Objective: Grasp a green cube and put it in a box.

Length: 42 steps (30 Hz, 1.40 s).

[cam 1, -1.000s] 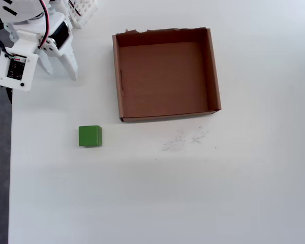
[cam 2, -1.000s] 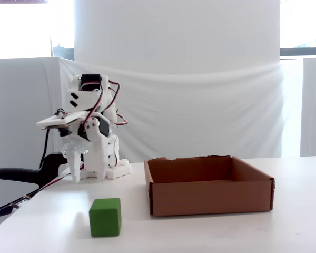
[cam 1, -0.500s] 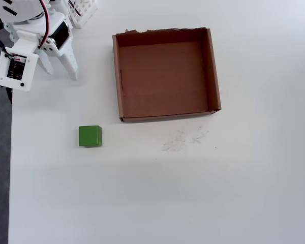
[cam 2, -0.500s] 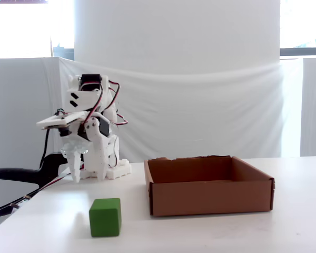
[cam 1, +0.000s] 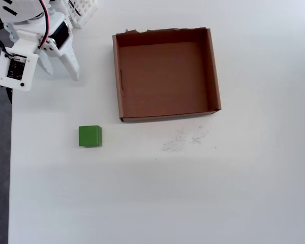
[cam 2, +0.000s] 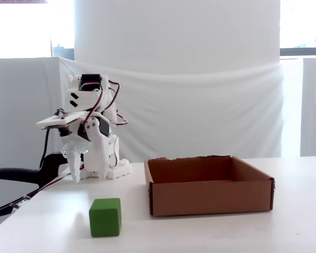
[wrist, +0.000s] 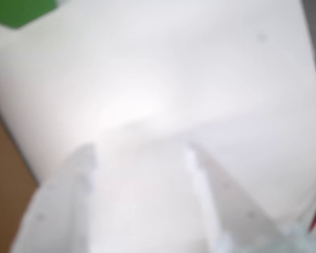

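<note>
Green and alone on the white table (cam 1: 157,203), the green cube (cam 1: 90,136) sits well apart from the gripper (cam 1: 61,71), which hangs near the arm's base at the top-left corner of the overhead view with its two white fingers (cam 1: 71,68) spread and nothing between them. From the hand, the cube lies toward the bottom of that view and slightly right; in the blurred wrist view it shows only as a green sliver (wrist: 21,10) at the top-left edge, ahead of the open fingertips. Squarish, the cube offers no long axis to align with. The box (cam 1: 211,71) stands empty to the cube's upper right, its near-left corner closest to the cube
</note>
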Motion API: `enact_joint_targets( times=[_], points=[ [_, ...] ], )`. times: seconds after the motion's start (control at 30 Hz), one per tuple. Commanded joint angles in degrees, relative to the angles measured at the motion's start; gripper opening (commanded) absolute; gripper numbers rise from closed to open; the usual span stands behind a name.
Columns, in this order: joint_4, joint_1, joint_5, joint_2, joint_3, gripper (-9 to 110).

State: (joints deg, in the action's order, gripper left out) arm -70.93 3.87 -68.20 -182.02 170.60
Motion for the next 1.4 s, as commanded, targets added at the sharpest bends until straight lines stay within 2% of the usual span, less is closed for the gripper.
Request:
enact_joint_targets(
  times=[0.0, 0.3, 0.47, 0.93, 1.37],
  points=[
    [-0.62, 0.18, 0.44, -0.35, -0.35, 21],
    [3.34, 4.83, 0.09, 8.61, -2.90, 16],
    [4.57, 5.71, -0.09, 19.16, -14.94, 19],
    [10.90, 3.96, -3.52, 63.98, -54.05, 31],
    [13.80, 3.87, -3.08, 80.77, -69.52, 34]
  ],
)
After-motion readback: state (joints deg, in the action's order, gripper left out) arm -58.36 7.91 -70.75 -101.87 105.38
